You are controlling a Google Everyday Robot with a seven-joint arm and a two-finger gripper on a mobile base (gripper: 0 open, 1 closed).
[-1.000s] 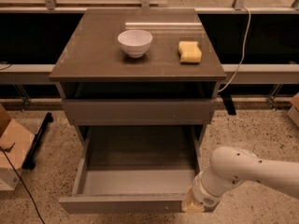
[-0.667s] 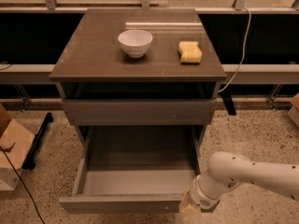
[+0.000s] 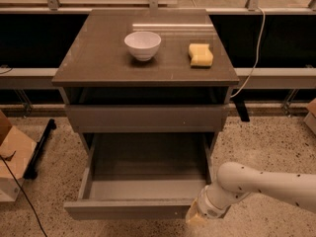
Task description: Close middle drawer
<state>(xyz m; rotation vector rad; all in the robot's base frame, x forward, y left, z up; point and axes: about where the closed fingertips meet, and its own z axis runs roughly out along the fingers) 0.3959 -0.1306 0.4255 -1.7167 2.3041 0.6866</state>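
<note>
The middle drawer (image 3: 129, 209) stands fully pulled out. The gripper (image 3: 196, 217) is at its front's right end; I cannot tell its grip. Next comes a straight push inward.

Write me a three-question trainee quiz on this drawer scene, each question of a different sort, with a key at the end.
1. Short answer: where is the tool in relation to the middle drawer?
2. True or false: the middle drawer is fully shut.
3. Multiple choice: on the cabinet top, what lies to the picture's right of the white bowl? A) a yellow sponge B) a red cup C) a banana

Key
1. Low down, at the picture's right end of the drawer's front panel.
2. False; it is pulled well out.
3. A
</note>
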